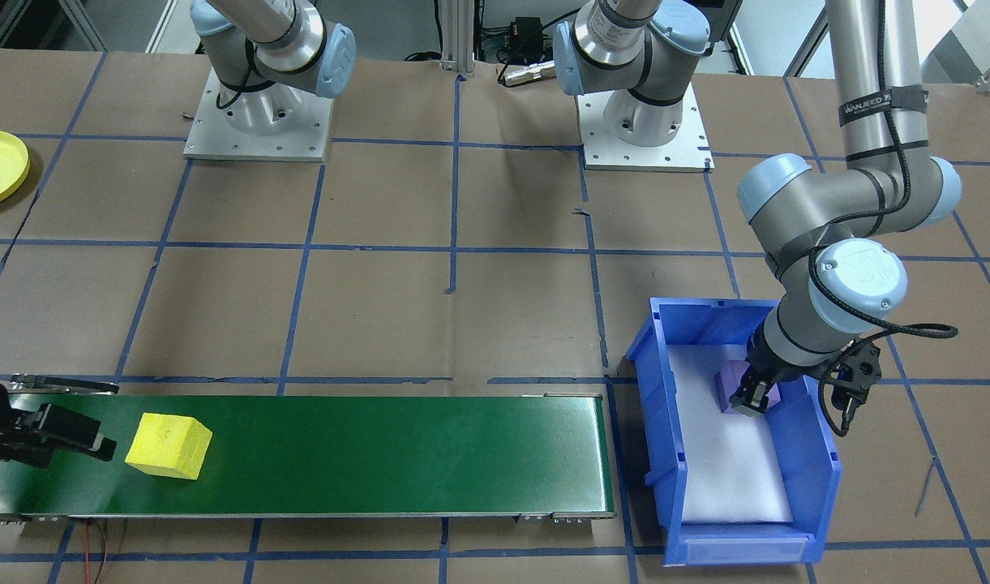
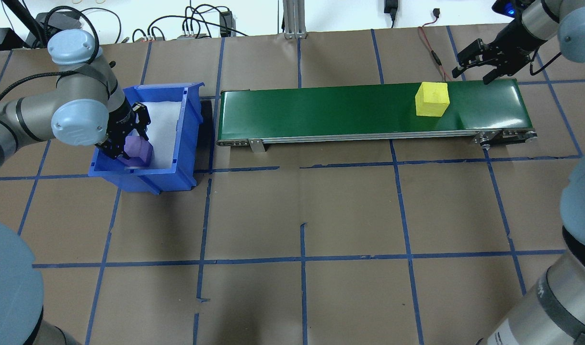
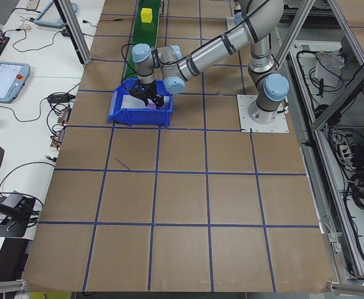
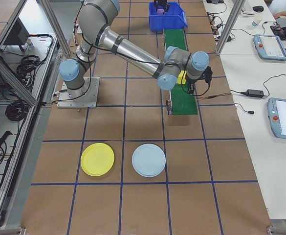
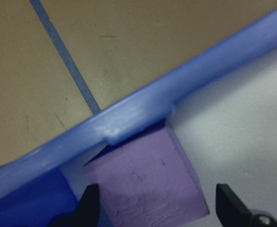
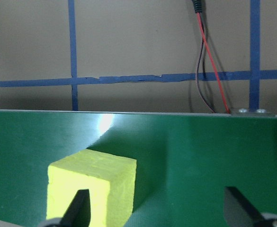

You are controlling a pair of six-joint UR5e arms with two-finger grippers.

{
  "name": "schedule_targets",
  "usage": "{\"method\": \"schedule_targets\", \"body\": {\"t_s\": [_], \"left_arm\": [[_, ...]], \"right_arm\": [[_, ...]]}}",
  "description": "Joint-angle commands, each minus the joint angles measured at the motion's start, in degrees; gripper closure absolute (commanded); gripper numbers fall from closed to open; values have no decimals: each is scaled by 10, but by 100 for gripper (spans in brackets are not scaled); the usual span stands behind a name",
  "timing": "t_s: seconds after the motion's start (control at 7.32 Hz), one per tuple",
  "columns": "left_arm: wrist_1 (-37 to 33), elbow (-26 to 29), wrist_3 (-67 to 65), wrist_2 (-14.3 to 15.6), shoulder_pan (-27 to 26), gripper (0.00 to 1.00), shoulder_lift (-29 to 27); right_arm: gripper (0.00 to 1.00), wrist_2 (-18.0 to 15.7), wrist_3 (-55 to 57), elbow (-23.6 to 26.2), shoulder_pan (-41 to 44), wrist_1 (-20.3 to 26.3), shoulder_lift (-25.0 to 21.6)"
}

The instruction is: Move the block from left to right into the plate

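Left hand (image 2: 127,139) down in the blue bin (image 2: 189,139), fingers spread either side of the purple block (image 2: 140,151), not yet closed on it; right hand (image 2: 481,62) open and empty just past the yellow block (image 2: 432,99) near the belt's (image 2: 321,110) right end. Yellow plate (image 4: 98,159) well apart on the bench's right side, beside a pale blue plate (image 4: 149,160). Risks, as judged: purple block jammed against the bin wall and a finger catching the rim; yellow block nudged by one finger and toppling off the belt end; drop into the wrong plate.
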Motion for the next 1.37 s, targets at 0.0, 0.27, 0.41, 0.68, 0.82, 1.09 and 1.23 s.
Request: {"method": "schedule_targets", "body": {"t_s": [0.0,0.27,0.41,0.68,0.82,1.09,1.23], "left_arm": [[1,12,-3,-4,0,42,13],[1,23,-2,-8,-3,42,43],[0,24,-2,-18,-9,41,57],[7,23,5,-19,-28,16,65],[7,13,3,-15,-27,15,57],[8,23,-3,-13,-27,1,37],[8,23,-30,-12,-26,0,27]], "right_arm": [[0,0,22,2,13,-4,0],[0,-1,22,3,14,-4,7],[0,-1,22,4,14,-5,15],[0,-12,23,9,14,-4,22],[0,-20,24,16,14,-4,22],[1,-45,23,19,14,-3,22],[1,-93,23,20,13,1,17]]}}
